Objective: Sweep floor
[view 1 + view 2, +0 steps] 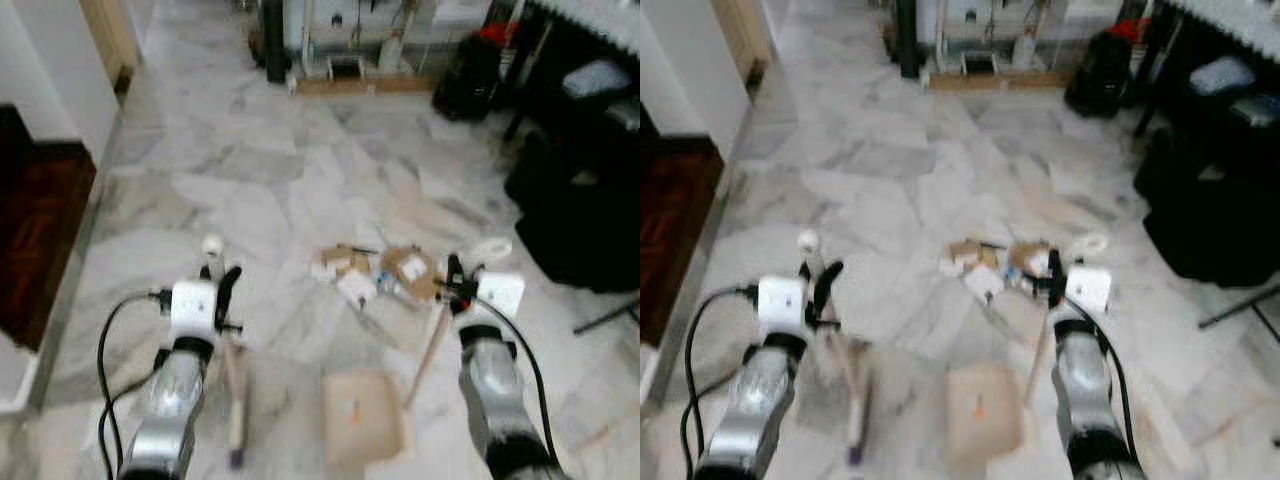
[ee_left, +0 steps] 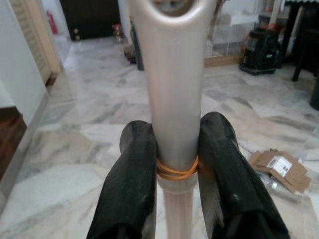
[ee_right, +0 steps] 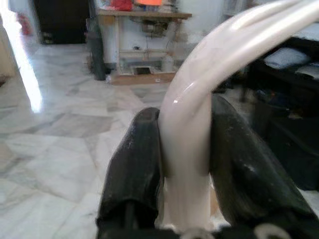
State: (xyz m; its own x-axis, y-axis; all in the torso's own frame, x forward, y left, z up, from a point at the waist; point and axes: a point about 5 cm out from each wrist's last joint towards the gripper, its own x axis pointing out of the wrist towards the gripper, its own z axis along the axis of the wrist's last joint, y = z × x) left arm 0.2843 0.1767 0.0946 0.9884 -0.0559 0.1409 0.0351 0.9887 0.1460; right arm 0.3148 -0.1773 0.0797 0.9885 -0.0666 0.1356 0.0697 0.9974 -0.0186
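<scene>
While both arms reach forward over the marble floor point(image 1: 300, 190), each gripper is closed on a long handle. The left gripper point(image 1: 218, 285) clamps the broom handle point(image 2: 174, 99) between its two black fingers point(image 2: 132, 184) — the wrist view shows the pale, rounded handle pinched tight, with an orange rubber band point(image 2: 177, 172) wrapped round it just at the fingers and a hanging hole at its top end. From the gripper the handle runs back toward the robot and down, and the broom's head point(image 1: 236, 440) lies at the near left, beside the left arm; blur hides its bristles.

The right gripper point(image 1: 455, 280) is shut on the dustpan handle point(image 3: 199, 114), a glossy cream tube that bends sharply just beyond the fingers. Below the gripper a thin pale shaft point(image 1: 428, 355) slants down and to the left to the dustpan point(image 1: 362, 420), a flat tan tray lying on the floor at near centre, between the two arms.

The litter point(image 1: 380, 272) — a loose cluster of brown cardboard scraps and white paper pieces — lies on the floor just beyond the dustpan, to the left of the right gripper and well right of the left one.

Farther off, a dark bag point(image 1: 470, 75) and black furniture point(image 1: 585, 180) stand at the far right, and a dark wooden step point(image 1: 40, 230) lies at the left.
</scene>
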